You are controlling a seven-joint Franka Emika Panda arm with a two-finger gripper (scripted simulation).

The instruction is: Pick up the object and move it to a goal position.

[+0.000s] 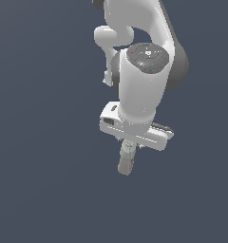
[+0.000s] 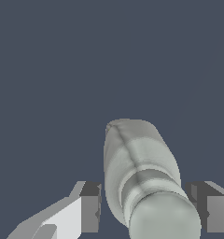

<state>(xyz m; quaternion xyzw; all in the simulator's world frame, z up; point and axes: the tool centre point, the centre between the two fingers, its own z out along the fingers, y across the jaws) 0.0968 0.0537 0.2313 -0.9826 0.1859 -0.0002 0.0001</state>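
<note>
Jaws of the gripper are closed on both sides of the bottle, so it is clamped. Whether the bottle rests on the surface cannot be told. I judge the grasp is done, with the carrying remaining; whether the lift is done too I can't tell.

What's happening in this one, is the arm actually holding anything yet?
A single robot arm is reaching down over a small pale bottle. In the wrist view the bottle sits between the two fingers, and the gripper is closed on it. Whether the bottle rests on the surface cannot be told.
</note>
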